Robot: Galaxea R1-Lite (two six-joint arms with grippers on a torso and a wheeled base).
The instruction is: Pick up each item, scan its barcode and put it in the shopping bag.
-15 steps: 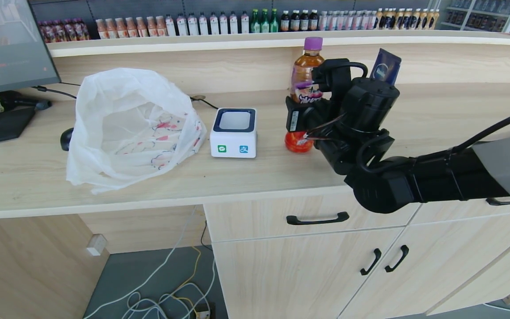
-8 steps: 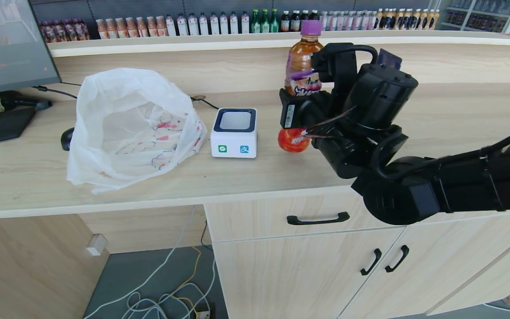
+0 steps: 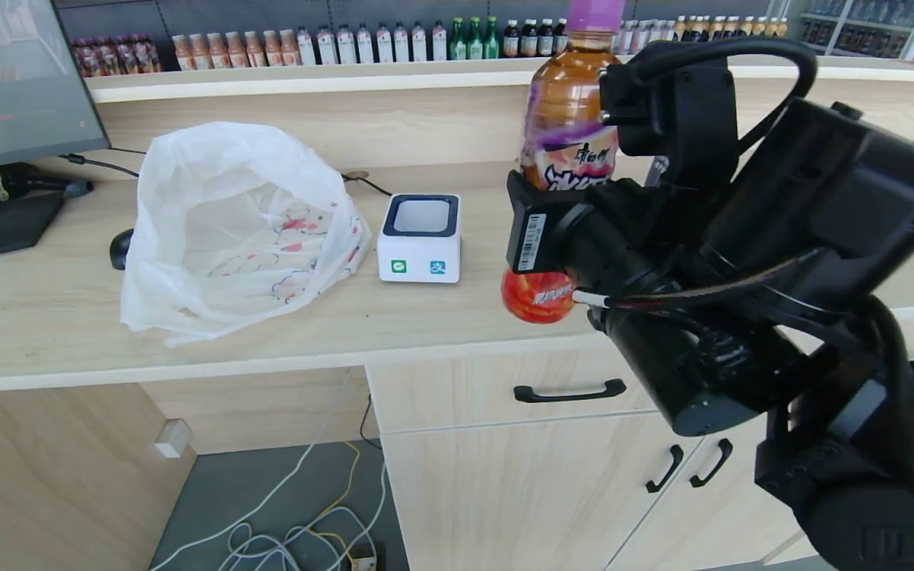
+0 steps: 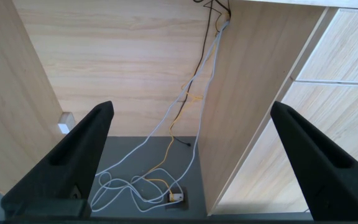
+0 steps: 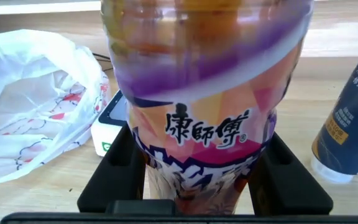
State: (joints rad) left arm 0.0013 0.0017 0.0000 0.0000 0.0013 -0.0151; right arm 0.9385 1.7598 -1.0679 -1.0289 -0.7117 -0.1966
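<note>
A tea bottle (image 3: 562,131) with a purple cap and a purple-and-orange label hangs upright above the counter's front edge, right of the scanner. My right gripper (image 3: 558,238) is shut on its lower half, and the red base (image 3: 538,295) shows below the fingers. In the right wrist view the bottle (image 5: 207,93) stands between the black fingers (image 5: 118,168). The white scanner box (image 3: 419,236) sits mid-counter. Left of it the white shopping bag (image 3: 235,226) lies with its mouth open. My left gripper (image 4: 191,155) is open and low beside the counter, over the floor.
A dark blue tube (image 5: 353,118) stands on the counter beyond the bottle. At the far left are a monitor (image 3: 17,75) and a mouse (image 3: 118,248). Drawers with black handles (image 3: 570,392) sit below the counter. Cables (image 4: 166,162) lie on the floor.
The right arm has lifted the bottle off the counter and brought it up and nearer the head camera. The bag and the scanner have not moved.
</note>
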